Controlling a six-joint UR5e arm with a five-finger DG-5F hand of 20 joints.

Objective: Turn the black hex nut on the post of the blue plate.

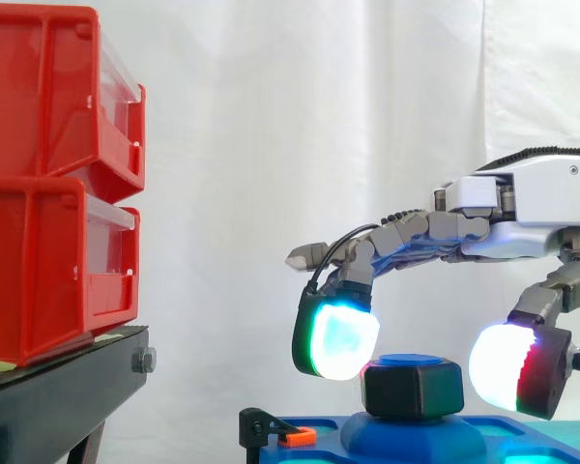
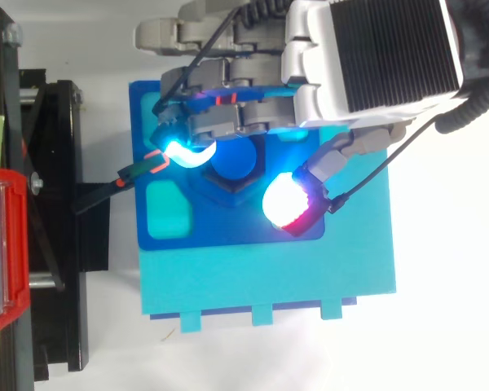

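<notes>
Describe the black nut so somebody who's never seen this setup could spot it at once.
Right of the stacked red bins lies the blue plate. At its middle, under the robot's hand, a round blue base carries the black hex nut: chunky, six-sided, blue post tip on top, unlike the small orange-tipped clip at the plate's edge.

Robot hand [image 1: 522,208] hovers over nut [image 1: 412,388] on blue plate [image 1: 416,437]; pads [image 1: 340,340] flank it, no grip.
</notes>
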